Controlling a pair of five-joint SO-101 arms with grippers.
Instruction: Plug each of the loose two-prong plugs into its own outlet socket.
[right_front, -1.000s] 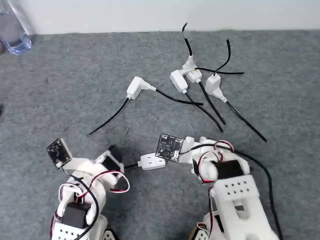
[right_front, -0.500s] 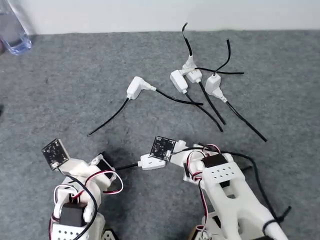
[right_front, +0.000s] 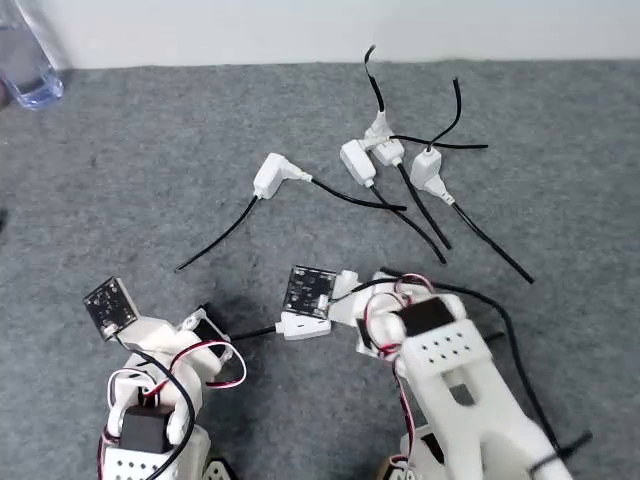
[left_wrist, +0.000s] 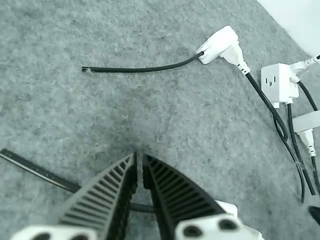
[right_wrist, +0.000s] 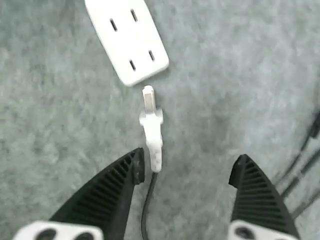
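A white outlet strip (right_front: 305, 325) lies on the grey carpet between the two arms; its slots show in the right wrist view (right_wrist: 127, 40). Just short of its end lies a white two-prong plug (right_wrist: 151, 125), prongs toward the strip. My right gripper (right_wrist: 190, 170) stands part open over it, one finger beside the plug's cord end, nothing held. My left gripper (left_wrist: 139, 170) is shut and empty, low over the carpet beside the strip's black cord (left_wrist: 35, 170). More white plugs (right_front: 270, 175) (right_front: 357, 160) (right_front: 428, 170) with black cords lie farther back.
A white cube adapter (left_wrist: 277, 82) sits among tangled black cords (right_front: 420, 210) at the back right. A clear plastic bottle (right_front: 25, 70) stands at the far left corner. The right arm (right_front: 430, 340) overhangs the strip's right end.
The right arm has swung left, bringing its wrist over the outlet strip's end. The left arm pulled back a little a second ago and has since held still.
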